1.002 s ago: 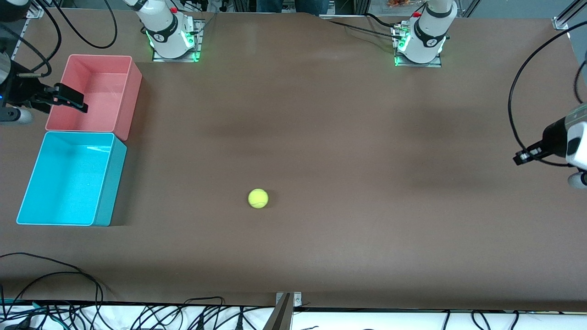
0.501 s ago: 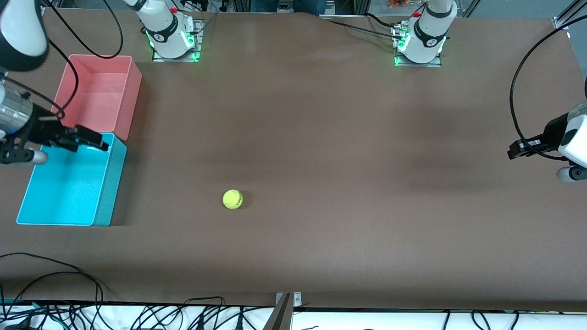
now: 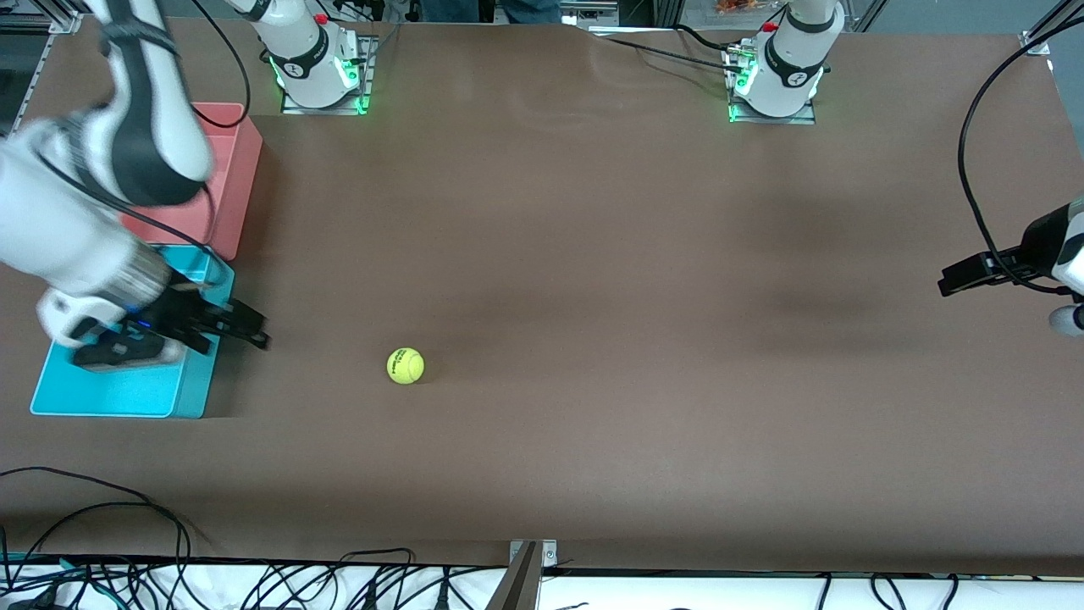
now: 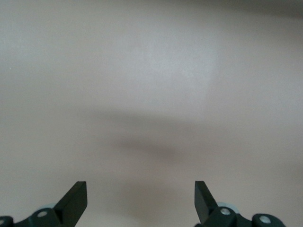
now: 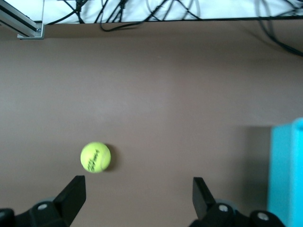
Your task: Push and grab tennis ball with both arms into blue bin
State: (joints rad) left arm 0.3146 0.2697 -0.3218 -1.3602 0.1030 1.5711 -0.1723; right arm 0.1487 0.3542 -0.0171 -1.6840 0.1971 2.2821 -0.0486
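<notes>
The tennis ball (image 3: 405,366) lies on the brown table, between the blue bin (image 3: 193,385) and the table's middle. My right gripper (image 3: 254,330) is open and empty. It hangs over the blue bin's wall on the ball's side, with its fingers pointing at the ball and a gap between them. In the right wrist view the ball (image 5: 95,157) lies ahead of the open right gripper (image 5: 137,194), nearer to one finger, and the blue bin (image 5: 286,175) shows at the edge. My left gripper (image 3: 961,278) is open and empty over the table at the left arm's end; the left wrist view shows it (image 4: 139,198) over bare table.
A pink bin (image 3: 237,161) stands beside the blue bin, farther from the front camera, partly hidden by the right arm. Cables hang along the table's near edge (image 3: 254,585). A black cable (image 3: 974,144) loops above the left arm's end of the table.
The ball has rolled toward the right arm's end of the table. My right gripper has swung from over the pink bin to the blue bin's wall. The left gripper has barely moved.
</notes>
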